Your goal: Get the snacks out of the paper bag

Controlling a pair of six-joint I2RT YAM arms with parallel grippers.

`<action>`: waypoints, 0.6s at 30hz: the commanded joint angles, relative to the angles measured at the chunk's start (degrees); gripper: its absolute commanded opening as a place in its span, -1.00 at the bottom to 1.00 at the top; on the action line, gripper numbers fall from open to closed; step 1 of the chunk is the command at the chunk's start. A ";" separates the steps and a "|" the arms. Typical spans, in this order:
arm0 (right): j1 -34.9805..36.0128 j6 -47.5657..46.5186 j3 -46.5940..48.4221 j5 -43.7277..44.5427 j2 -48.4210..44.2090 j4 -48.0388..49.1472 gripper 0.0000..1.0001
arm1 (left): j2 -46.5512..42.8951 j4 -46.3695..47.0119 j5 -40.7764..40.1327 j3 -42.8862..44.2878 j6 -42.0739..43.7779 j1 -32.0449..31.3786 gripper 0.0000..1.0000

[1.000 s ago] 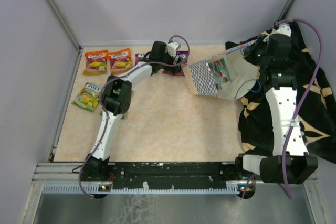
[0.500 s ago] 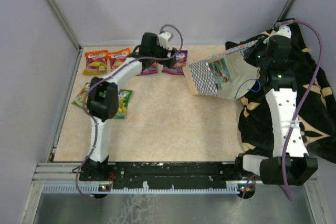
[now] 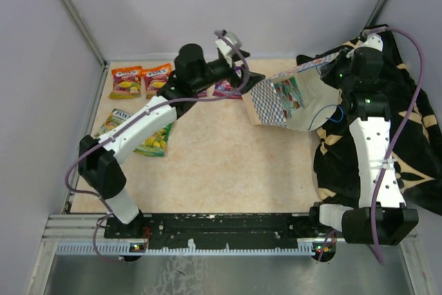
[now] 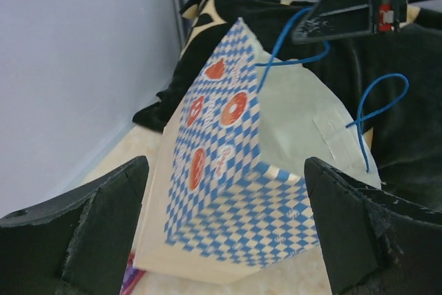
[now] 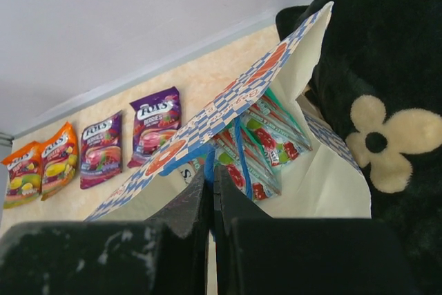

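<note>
Snacks are mostly out: about six orange, purple and green packets lie on the counter at its far left, while a few teal packets sit inside the paper bag, tipped over at the far right against a black cloth. The right pincer is clamped shut on the bag's blue cord handle, and the left pincer hangs spread wide and empty near the bag's checked side, so I judge only those last packets remain

The left arm reaches toward the paper bag, left gripper fully open beside it. The right gripper is closed, apparently pinching the bag's blue cord handle.
</note>
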 commanded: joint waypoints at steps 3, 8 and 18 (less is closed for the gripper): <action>-0.40 -1.45 -0.81 -2.49 -3.61 2.99 -1.00 | 9.43 -1.95 1.29 12.17 20.85 -7.17 1.00; -0.34 -2.55 -2.68 -4.47 -5.95 3.25 -1.00 | 22.36 -5.29 4.21 27.42 25.15 -8.08 1.00; -0.38 -2.83 -5.59 -5.93 -8.16 2.81 -1.00 | 34.36 -9.12 -1.20 37.57 36.91 -13.49 1.00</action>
